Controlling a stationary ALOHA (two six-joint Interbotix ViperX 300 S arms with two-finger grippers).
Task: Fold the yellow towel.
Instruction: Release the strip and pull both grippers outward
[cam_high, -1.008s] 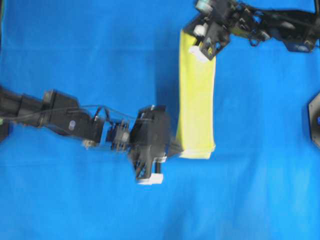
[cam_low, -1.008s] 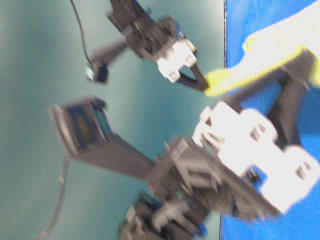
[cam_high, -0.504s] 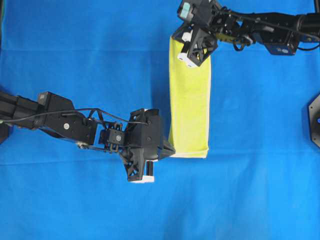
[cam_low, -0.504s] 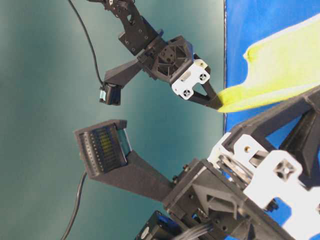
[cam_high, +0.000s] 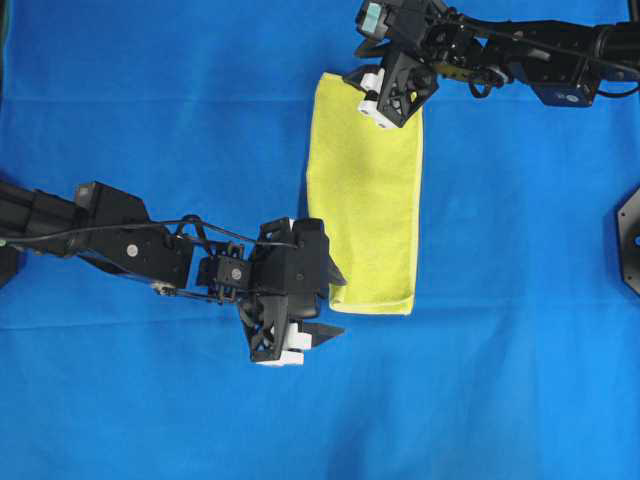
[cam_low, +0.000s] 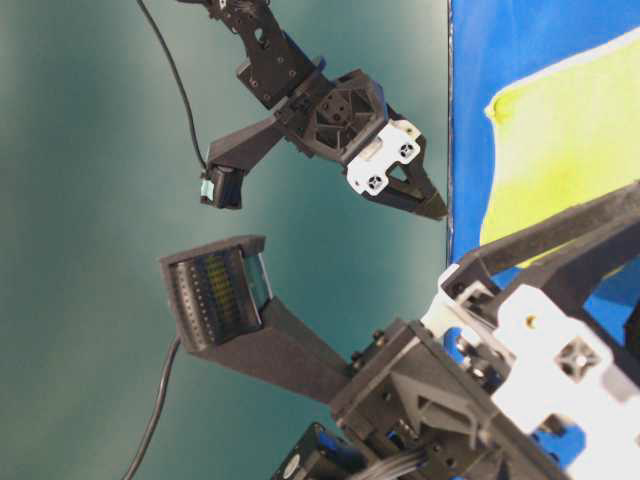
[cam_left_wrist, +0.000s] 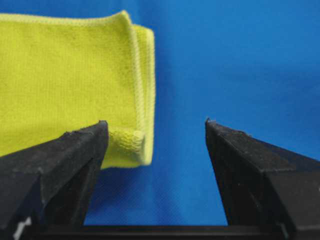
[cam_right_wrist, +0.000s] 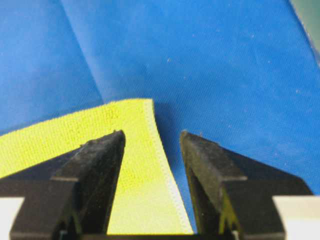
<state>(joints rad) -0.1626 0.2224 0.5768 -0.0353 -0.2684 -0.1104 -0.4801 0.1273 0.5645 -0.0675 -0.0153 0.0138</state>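
Both pincers, left pincer (cam_high: 322, 300) and right pincer (cam_high: 362, 84), gape empty; yellow towel (cam_high: 368, 200) lies folded mid-counter, awaiting regrasp for another fold.

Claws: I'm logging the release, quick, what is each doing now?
Left claw: open, holding nothing, beside the yellow towel.
Right claw: open, holding nothing.

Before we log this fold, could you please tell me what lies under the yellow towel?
The yellow towel lies on the blue cloth, which surrounds it on every side. At the corner in the left wrist view, doubled layers show. Whatever is beneath the cloth is covered.
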